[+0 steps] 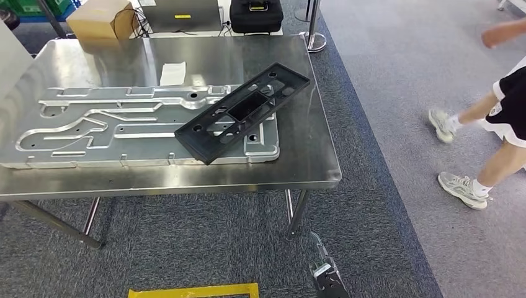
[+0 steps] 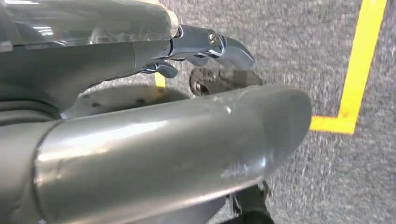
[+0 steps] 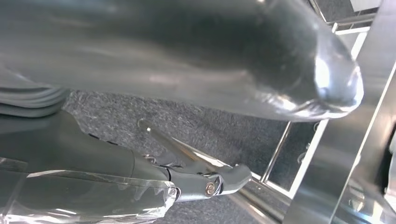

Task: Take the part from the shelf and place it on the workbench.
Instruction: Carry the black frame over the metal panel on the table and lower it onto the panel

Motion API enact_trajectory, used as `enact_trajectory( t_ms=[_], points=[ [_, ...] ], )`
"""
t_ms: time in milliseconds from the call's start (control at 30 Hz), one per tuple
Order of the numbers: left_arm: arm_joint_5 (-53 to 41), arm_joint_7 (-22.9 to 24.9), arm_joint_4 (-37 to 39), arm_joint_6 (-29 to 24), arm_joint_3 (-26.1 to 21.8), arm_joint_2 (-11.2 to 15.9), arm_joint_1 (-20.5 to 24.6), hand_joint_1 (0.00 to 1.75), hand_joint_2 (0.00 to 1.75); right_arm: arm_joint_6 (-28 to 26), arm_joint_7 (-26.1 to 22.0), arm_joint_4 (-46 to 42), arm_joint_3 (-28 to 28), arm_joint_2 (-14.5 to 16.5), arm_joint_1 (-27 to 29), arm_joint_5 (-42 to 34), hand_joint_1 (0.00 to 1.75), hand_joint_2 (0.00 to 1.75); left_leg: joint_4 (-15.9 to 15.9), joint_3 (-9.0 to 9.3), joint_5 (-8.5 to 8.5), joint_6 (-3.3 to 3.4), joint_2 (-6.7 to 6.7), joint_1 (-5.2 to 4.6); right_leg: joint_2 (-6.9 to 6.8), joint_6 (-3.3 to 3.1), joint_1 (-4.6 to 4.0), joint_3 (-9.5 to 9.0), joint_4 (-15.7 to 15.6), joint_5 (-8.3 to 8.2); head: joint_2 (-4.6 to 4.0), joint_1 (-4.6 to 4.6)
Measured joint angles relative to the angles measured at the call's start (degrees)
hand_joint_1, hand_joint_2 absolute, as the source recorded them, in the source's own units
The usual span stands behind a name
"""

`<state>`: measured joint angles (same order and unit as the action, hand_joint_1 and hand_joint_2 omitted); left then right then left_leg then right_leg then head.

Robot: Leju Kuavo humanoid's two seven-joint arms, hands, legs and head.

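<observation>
The black rectangular part (image 1: 242,112), with cut-outs and holes, lies slantwise on the steel workbench (image 1: 313,167), resting partly on a large machined aluminium plate (image 1: 93,130). Neither hand touches it. My right hand (image 1: 325,276) hangs low in front of the bench's right leg, well below the tabletop. In the right wrist view the right hand (image 3: 187,60) holds nothing, its thumb and fingers (image 3: 210,182) apart, with the bench's legs behind it. My left hand (image 2: 154,126) hangs over grey carpet, also with nothing in it, its fingers (image 2: 210,46) stretched away from the thumb.
A person (image 1: 496,118) in white shoes walks on the carpet to the right of the bench. A cardboard box (image 1: 102,18), a black case (image 1: 255,13) and a stanchion post (image 1: 313,37) stand behind it. A white paper (image 1: 172,72) lies on the bench. Yellow floor tape (image 1: 195,290) runs below.
</observation>
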<state>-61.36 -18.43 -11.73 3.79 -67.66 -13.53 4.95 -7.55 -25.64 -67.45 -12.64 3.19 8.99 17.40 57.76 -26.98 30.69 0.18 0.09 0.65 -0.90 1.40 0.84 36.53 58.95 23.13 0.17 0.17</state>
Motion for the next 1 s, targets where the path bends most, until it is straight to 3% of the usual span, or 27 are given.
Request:
enact_trajectory(
  t_ms=[33,67,167,200,233,267,333,400,433,467,500,533,567,600,667,700,733,767,800,833,900,933,1000],
  points=[
    [0.06,0.09,0.01,0.0,-0.05,0.01,0.01,0.0,0.0,0.11,0.09,0.27,0.0,0.04,-0.03,0.02,0.0,0.0,-0.01,-0.46,-0.54,0.63,0.12,0.0,0.08,0.32,0.14,0.31,0.43,0.65,0.0,-0.03],
    [0.09,0.16,0.01,0.01,-0.09,0.01,0.0,0.0,0.0,0.28,0.18,0.59,-0.01,0.11,-0.08,0.03,0.0,0.0,-0.1,-1.06,-1.19,1.22,0.26,0.03,0.17,0.57,0.28,0.85,1.64,2.36,0.0,0.06],
    [0.17,0.22,0.0,0.02,-0.16,-0.01,0.03,0.0,0.0,0.66,0.06,1.63,-0.05,0.31,-0.58,0.05,0.0,0.0,-0.04,-3.53,-3.28,2.08,0.45,-0.16,0.39,0.93,0.39,3.34,10.71,10.64,0.0,0.33],
    [0.2,0.19,0.0,0.03,-0.2,-0.02,0.03,0.0,0.0,0.68,-0.28,1.97,-0.08,0.35,-0.8,0.14,0.0,0.0,0.03,-4.46,-4.01,2.13,0.48,-0.29,0.41,0.95,0.39,3.72,13.74,11.84,0.0,0.33],
    [0.25,0.13,-0.01,0.04,-0.27,-0.02,0.04,0.0,0.0,0.67,-0.74,2.25,-0.18,0.38,-0.95,0.31,0.0,0.0,0.13,-5.4,-4.72,2.13,0.5,-0.42,0.43,0.89,0.38,3.42,15.42,11.61,0.0,0.33],
    [0.32,0.05,-0.01,0.03,-0.39,-0.02,0.03,0.0,0.0,0.59,-1.1,2.38,-0.41,0.4,-1.03,0.62,0.0,0.0,0.22,-6.33,-5.37,2.1,0.51,-0.55,0.45,0.71,0.35,2.23,15.24,10.31,0.0,0.32],
    [0.49,-0.09,0.0,-0.01,-0.67,-0.02,0.05,0.0,0.0,0.27,-0.95,2.36,-1.34,0.4,-1.12,1.35,0.0,0.0,0.39,-7.89,-6.55,1.94,0.47,-0.73,0.57,-0.05,0.08,-2.94,9.61,7.48,0.0,0.32],
    [0.46,-0.11,0.0,-0.11,-0.88,-0.03,0.11,0.0,0.0,-0.61,0.82,3.14,-2.23,0.44,-1.68,1.09,0.0,0.87,0.45,-8.81,-7.64,1.46,0.46,-0.91,0.7,-0.94,-0.5,-8.96,1.06,7.61,0.0,0.37],
    [0.33,-0.02,0.0,-0.2,-0.93,-0.03,0.16,0.0,0.0,-1.41,1.8,4.61,-2.37,0.49,-2.43,0.44,0.0,0.87,0.37,-9.03,-8.22,1.11,0.52,-0.88,0.79,-1.23,-0.78,-10.68,-1.81,8.12,0.0,0.41],
    [0.11,0.15,0.0,-0.31,-0.97,-0.02,0.21,0.0,0.0,-2.64,2.72,7.46,-2.18,0.56,-3.59,-0.48,0.0,0.87,0.19,-9.18,-8.81,0.72,0.6,-0.85,0.84,-1.4,-1.01,-11.28,-3.34,8.33,0.0,0.45],
    [-0.2,0.4,0.0,-0.46,-0.99,0.0,0.24,0.0,0.0,-4.39,3.84,12.1,-1.64,0.63,-5.07,-1.42,0.0,0.44,0.03,-9.33,-9.29,0.35,0.67,-0.76,0.87,-1.58,-0.94,-11.04,-3.77,7.88,0.0,0.47],
    [-0.54,0.68,0.0,-0.65,-1.0,0.03,0.28,0.0,0.0,-6.39,5.61,17.52,-0.83,0.66,-6.66,-2.18,0.0,0.0,0.16,-9.62,-9.08,0.04,0.62,-0.66,0.79,-1.84,-0.87,-10.62,-4.0,7.19,0.0,0.46],
    [-0.91,0.95,-0.01,-0.81,-1.0,0.08,0.3,0.0,0.0,-8.56,8.52,23.4,0.25,0.62,-7.99,-2.79,0.0,0.0,1.05,-10.12,-7.73,-0.22,0.52,-0.61,0.61,-2.2,-0.74,-10.09,-4.2,6.47,0.0,0.37],
    [-1.25,1.19,-0.01,-0.95,-1.0,0.13,0.29,0.0,0.0,-10.49,12.25,28.81,1.41,0.48,-8.9,-3.21,0.0,0.0,3.07,-10.84,-5.2,-0.47,0.42,-0.55,0.32,-2.5,-0.57,-9.43,-4.36,5.75,0.0,0.27],
    [-1.66,1.46,-0.01,-1.03,-0.99,0.28,0.19,0.0,0.0,-12.63,18.79,36.54,3.28,-0.24,-9.35,-3.64,0.0,0.0,9.82,-12.34,0.99,-0.88,0.33,-0.3,-0.31,-2.83,-0.6,-7.83,-4.11,4.62,0.0,0.13],
    [-1.75,1.51,-0.01,-1.04,-0.99,0.38,0.1,0.0,0.0,-13.08,20.76,39.52,3.87,-0.68,-9.25,-3.74,0.0,0.0,13.35,-12.76,2.78,-1.09,0.34,-0.16,-0.55,-2.81,-0.62,-6.83,-3.81,4.09,0.0,0.14],
    [-1.79,1.54,-0.01,-1.04,-0.99,0.49,0.02,0.0,0.0,-13.35,22.04,42.0,4.24,-1.03,-9.23,-3.78,0.0,0.0,15.76,-12.63,3.01,-1.27,0.34,-0.02,-0.67,-2.77,-0.63,-5.71,-3.4,3.56,0.0,0.14],
    [-1.83,1.56,-0.01,-1.04,-0.99,0.59,0.0,0.0,0.0,-13.57,23.42,44.3,4.56,-1.24,-9.37,-3.84,0.0,0.0,16.52,-11.74,1.93,-1.4,0.35,0.08,-0.66,-2.67,-0.6,-4.48,-2.87,3.06,0.0,0.13],
    [-1.86,1.57,-0.01,-1.04,-0.99,0.67,0.02,0.0,0.0,-13.74,25.33,46.24,4.88,-1.31,-9.66,-3.98,0.0,0.0,15.28,-9.87,0.22,-1.47,0.36,0.14,-0.53,-2.51,-0.54,-3.22,-2.26,2.6,0.0,0.11],
    [-1.88,1.57,-0.01,-1.04,-0.99,0.76,0.09,0.0,0.0,-13.8,27.77,47.81,5.25,-1.31,-9.99,-4.21,0.0,0.0,12.29,-7.15,-1.11,-1.46,0.34,0.16,-0.37,-2.27,-0.48,-2.15,-1.6,2.2,0.0,0.08],
    [-1.8,1.46,-0.01,-1.04,-0.99,1.0,0.3,0.0,0.0,-13.8,34.48,50.3,6.24,-1.35,-10.44,-4.83,0.0,0.0,4.19,-1.21,-0.54,-1.02,0.26,-0.01,-0.13,-1.57,-0.51,-0.67,-0.43,1.54,0.0,0.14],
    [-1.55,1.38,-0.01,-1.04,-1.04,1.19,0.34,0.0,0.0,-13.77,37.21,51.19,6.66,-1.42,-10.51,-4.93,0.0,0.0,1.41,0.47,0.39,-0.67,0.22,-0.11,-0.11,-1.21,-0.55,-0.39,-0.12,1.19,0.0,0.18],
    [-0.72,1.3,-0.01,-1.04,-1.34,1.69,0.23,0.0,0.0,-13.69,39.73,52.59,7.1,-1.57,-10.53,-4.56,0.0,0.0,-0.25,0.85,0.79,0.24,0.24,-0.27,-0.14,-0.51,-0.56,-0.23,-0.13,0.28,0.0,0.28]
  ],
)
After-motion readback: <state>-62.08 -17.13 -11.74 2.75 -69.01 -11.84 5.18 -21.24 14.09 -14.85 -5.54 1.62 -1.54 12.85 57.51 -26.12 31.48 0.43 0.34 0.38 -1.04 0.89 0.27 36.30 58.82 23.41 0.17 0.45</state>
